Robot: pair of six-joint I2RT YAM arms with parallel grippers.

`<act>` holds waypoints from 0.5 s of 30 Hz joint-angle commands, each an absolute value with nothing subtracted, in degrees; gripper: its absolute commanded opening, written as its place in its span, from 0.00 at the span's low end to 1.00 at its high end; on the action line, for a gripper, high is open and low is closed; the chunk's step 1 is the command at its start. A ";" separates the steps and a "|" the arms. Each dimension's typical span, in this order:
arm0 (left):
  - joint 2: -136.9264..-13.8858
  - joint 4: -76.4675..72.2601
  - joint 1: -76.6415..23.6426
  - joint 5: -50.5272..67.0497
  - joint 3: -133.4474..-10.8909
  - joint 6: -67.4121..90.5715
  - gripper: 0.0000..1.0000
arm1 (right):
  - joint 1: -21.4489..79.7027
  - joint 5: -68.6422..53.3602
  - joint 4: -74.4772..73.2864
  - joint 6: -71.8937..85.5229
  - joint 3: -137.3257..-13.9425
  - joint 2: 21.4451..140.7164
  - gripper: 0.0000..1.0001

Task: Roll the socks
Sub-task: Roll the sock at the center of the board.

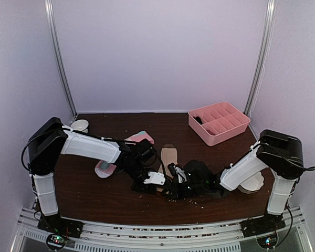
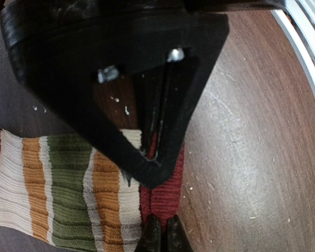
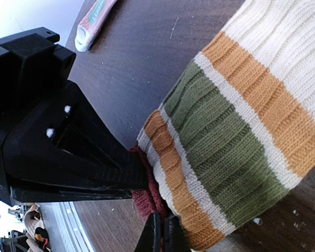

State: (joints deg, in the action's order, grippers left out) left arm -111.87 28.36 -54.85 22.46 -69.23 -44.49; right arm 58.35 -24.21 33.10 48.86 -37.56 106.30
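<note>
The beige sock [image 1: 169, 156] lies at the table's middle. Up close it is ribbed cream with orange and green stripes [image 2: 68, 194] [image 3: 236, 131] and has a maroon cuff [image 2: 165, 197]. My left gripper [image 2: 163, 236] is shut on that cuff from one side. My right gripper [image 3: 163, 233] is shut on the same maroon cuff [image 3: 147, 202] from the opposite side, its tips almost meeting the left's. From above, both grippers [image 1: 165, 185] [image 1: 178, 184] meet at the sock's near end. The pink sock [image 1: 139, 138] lies behind the left arm, partly hidden by it.
A pink divided tray [image 1: 219, 122] stands at the back right. A small white cup [image 1: 80, 125] sits at the back left. A white object [image 1: 252, 184] lies under the right arm. Pale crumbs are scattered near the front edge [image 1: 199, 202].
</note>
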 commanded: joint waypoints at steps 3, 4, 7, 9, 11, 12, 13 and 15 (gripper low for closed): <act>-115.40 31.43 -54.76 19.48 -69.34 -43.36 0.00 | 58.26 -26.68 28.18 49.43 -34.43 108.04 0.03; -115.83 32.83 -54.69 20.19 -69.92 -43.21 0.00 | 58.25 -26.33 28.50 49.03 -34.07 107.61 0.06; -117.91 38.39 -54.24 23.73 -72.77 -42.73 0.00 | 58.41 -22.44 28.72 46.02 -32.48 104.69 0.23; -119.68 42.31 -53.78 26.12 -74.98 -42.56 0.00 | 59.01 -18.10 27.11 42.24 -31.19 101.41 0.29; -121.31 46.34 -53.41 28.50 -77.17 -42.57 0.00 | 59.86 -11.41 24.55 38.04 -29.75 97.45 0.34; -121.97 47.87 -53.17 29.68 -78.19 -42.42 0.00 | 60.36 -8.62 23.92 35.86 -28.69 95.55 0.35; -122.45 49.35 -52.98 30.82 -79.03 -42.45 0.00 | 60.98 -5.83 23.24 33.80 -27.67 93.51 0.36; -122.98 51.27 -52.61 32.97 -80.32 -42.25 0.00 | 62.72 -0.01 22.03 29.81 -25.56 89.73 0.37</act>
